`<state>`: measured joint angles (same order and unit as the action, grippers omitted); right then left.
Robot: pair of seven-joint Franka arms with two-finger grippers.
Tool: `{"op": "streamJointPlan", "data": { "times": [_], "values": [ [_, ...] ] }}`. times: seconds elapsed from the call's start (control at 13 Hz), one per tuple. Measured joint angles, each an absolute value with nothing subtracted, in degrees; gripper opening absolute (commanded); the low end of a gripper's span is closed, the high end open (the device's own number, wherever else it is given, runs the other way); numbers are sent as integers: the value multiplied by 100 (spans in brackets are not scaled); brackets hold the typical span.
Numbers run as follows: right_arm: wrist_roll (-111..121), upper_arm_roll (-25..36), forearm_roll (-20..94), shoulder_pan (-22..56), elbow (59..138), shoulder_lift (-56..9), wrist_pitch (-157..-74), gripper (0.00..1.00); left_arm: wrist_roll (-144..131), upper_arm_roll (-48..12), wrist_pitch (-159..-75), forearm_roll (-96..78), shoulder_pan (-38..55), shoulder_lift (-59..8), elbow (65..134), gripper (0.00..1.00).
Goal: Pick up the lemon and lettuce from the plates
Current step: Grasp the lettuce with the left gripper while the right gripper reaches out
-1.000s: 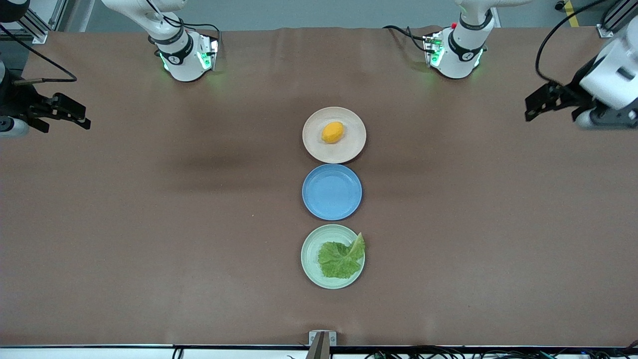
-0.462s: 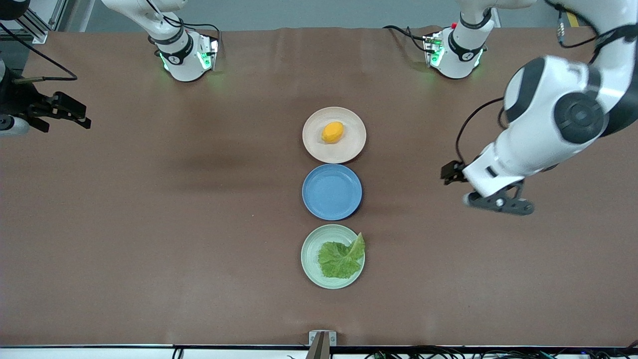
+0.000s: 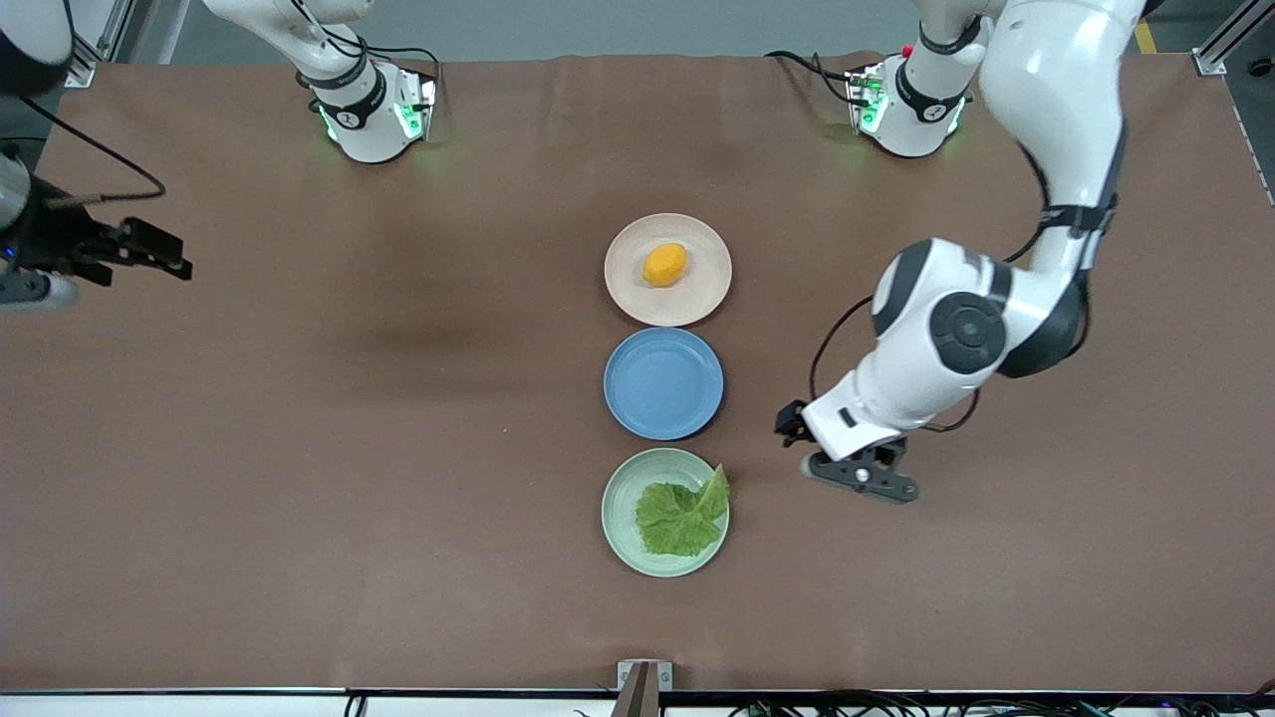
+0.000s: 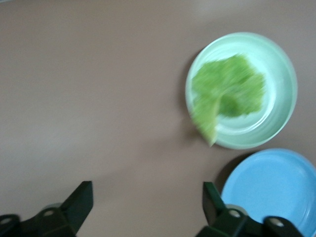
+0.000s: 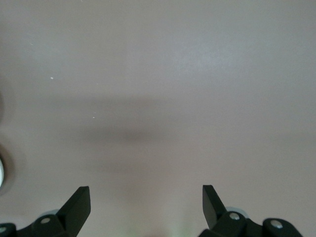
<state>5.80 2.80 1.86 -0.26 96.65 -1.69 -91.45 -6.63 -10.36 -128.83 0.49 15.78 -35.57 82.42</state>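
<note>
The lemon (image 3: 664,264) lies on the beige-pink plate (image 3: 626,291), the plate nearest the robots' bases. The lettuce (image 3: 682,516) lies on the mint green plate (image 3: 618,495), nearest the front camera, with its pale stem end over the rim. My left gripper (image 3: 790,425) is open and empty over bare table, beside the green plate toward the left arm's end. In the left wrist view, the lettuce (image 4: 228,93) and the green plate (image 4: 289,81) lie ahead of the open left gripper (image 4: 146,197). My right gripper (image 3: 159,252) is open and empty at the right arm's end of the table, and the right wrist view shows it (image 5: 145,197) over bare table.
An empty blue plate (image 3: 663,383) sits between the two task plates, and it also shows in the left wrist view (image 4: 271,185). The three plates form one line down the table's middle. Brown tabletop spreads on both sides of them.
My left arm has swung in from its end of the table and come down beside the green plate. My right gripper has shifted only slightly.
</note>
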Motion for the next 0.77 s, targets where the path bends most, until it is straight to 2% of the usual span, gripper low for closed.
{"op": "streamJointPlan", "data": {
  "times": [0.15,0.38,0.46,0.62,0.77],
  "values": [
    [545,272,193,-17,9406,-593,-9169,100,-668,-1026,-13760,49,1817,-4001,8112,87],
    [-726,231,547,159,9247,-671,-9108,100,-627,-947,-14881,49,2068,-4618,7982,73],
    [-1282,211,650,340,9230,-660,-9096,100,-599,-793,-15152,56,2241,-4774,7949,73],
    [-2319,184,714,881,9251,-661,-9112,100,-589,-385,-15452,56,2683,-4994,7912,70],
    [-3404,164,731,1509,9402,-665,-9326,100,-590,-241,-15564,56,2898,-5113,7891,61]
  ]
}}
